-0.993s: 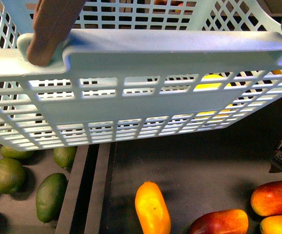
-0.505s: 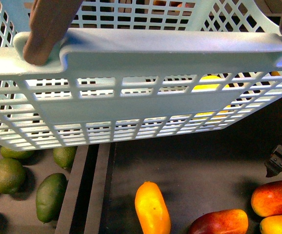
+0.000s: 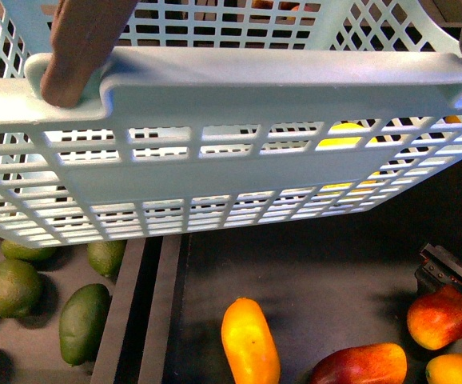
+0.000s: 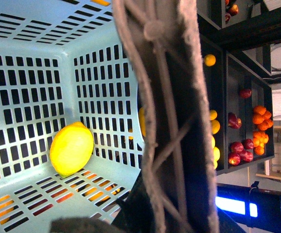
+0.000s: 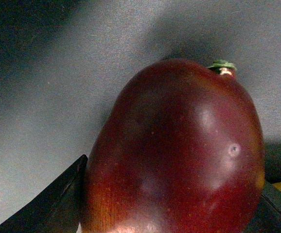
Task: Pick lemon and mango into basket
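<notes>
so the big thing here is the basket (image 3: 279,80). it hangs up high and fills the whole top of the front view, a bit tipped, with its brown handle (image 3: 79,48) up at the left corner. the left wrist view looks right along that handle into the basket, so my guess is the left arm is carrying it. the left gripper itself doesn't show though, so i can't tell if its fingers are clamped or not. low on the dark desk (image 3: 319,272), off to the right, is the mango (image 3: 440,320), the red one shading to orange. it sits tilted, long axis running up toward the right gripper (image 3: 453,290), which comes in over it from the right edge. in the right wrist view the mango fills the frame, stem end pointing away, with the dark fingers (image 5: 58,204) hugging both flanks. so they look pinched across its narrow width, not along its length. what matters next imo: the basket's opening is above the mango and more toward the middle, so it has to go up and over the near rim, not straight into the slotted wall. smallest thing, the lemon (image 4: 71,148), already lies inside on the basket floor near a corner.
</notes>
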Robot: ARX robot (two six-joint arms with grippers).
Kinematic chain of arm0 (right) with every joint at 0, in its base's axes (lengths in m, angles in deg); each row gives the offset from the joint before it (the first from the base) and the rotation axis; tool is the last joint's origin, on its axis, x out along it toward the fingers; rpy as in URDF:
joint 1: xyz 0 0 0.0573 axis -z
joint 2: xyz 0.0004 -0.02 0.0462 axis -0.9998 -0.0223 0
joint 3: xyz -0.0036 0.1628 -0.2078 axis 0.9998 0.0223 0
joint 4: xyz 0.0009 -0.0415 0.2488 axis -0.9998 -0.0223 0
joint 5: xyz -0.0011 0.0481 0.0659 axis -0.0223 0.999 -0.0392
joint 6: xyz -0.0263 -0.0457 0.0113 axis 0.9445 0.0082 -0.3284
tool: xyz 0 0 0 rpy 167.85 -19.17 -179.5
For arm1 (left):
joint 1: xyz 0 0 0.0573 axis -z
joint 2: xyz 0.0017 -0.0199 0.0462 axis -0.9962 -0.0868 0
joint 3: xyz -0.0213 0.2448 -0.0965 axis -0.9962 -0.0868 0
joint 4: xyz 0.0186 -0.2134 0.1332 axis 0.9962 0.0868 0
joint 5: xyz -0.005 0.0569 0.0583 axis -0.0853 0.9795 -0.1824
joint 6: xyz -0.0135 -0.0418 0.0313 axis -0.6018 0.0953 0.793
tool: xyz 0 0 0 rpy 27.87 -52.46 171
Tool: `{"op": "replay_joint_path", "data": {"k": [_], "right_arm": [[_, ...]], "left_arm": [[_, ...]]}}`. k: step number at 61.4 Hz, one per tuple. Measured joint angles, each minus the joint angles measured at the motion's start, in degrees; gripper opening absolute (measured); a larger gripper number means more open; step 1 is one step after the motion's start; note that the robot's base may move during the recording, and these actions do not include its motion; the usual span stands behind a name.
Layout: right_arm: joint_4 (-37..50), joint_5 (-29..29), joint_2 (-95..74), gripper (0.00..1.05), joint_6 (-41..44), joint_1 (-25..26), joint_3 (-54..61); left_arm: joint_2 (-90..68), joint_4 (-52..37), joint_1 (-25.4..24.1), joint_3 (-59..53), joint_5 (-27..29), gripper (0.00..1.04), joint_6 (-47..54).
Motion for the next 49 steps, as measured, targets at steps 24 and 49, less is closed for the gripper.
{"op": "replay_joint_path", "data": {"k": [24,49], "right_arm": [[4.0,0.9,17.7,0.72,12.0,9.4,6.7],[-7.8,14.1,48.8,0.72,24.5,18.0,6.8]], "left_arm": [[0.0,0.0,0.0,0.0,0.0,0.04,0.0],[0.0,0.0,0.0,0.0,-0.1,0.04,0.0]]}}
